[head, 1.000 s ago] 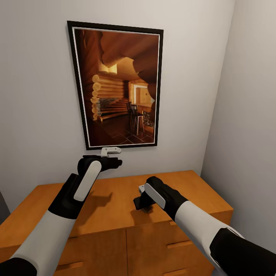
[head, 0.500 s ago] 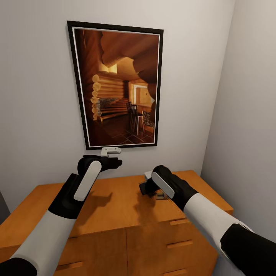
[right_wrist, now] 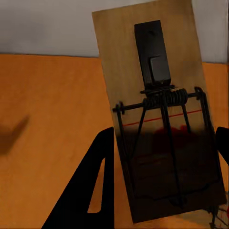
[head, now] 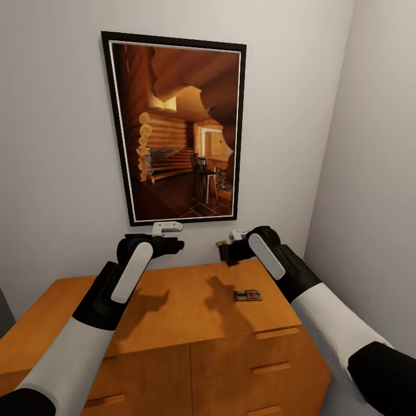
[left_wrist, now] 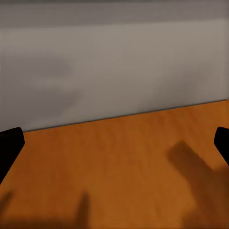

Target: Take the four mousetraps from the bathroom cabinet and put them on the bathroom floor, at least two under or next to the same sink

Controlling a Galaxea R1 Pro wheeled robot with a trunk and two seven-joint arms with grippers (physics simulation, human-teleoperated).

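The orange-brown cabinet (head: 173,315) stands against the wall below both arms. One mousetrap (head: 247,295) lies flat on its top near the right end. My right gripper (head: 224,248) hovers above the top, shut on another mousetrap (right_wrist: 157,109), a wooden board with a dark spring and wire bar that stands between the dark fingers (right_wrist: 93,191). Beyond that trap lies the cabinet top (right_wrist: 47,119). My left gripper (head: 169,236) hangs over the left half of the top, open and holding nothing. Its wrist view has the fingertips (left_wrist: 9,145) far apart over bare wood (left_wrist: 119,171).
A framed picture (head: 179,127) of a log interior hangs on the wall right behind the grippers. The right wall (head: 375,185) closes in beside the cabinet's end. Drawers with slot handles (head: 270,367) face me below.
My right gripper has risen from the cabinet top, up and to the right, carrying a mousetrap. A second trap that lay under it now shows on the top. The left arm has stayed still.
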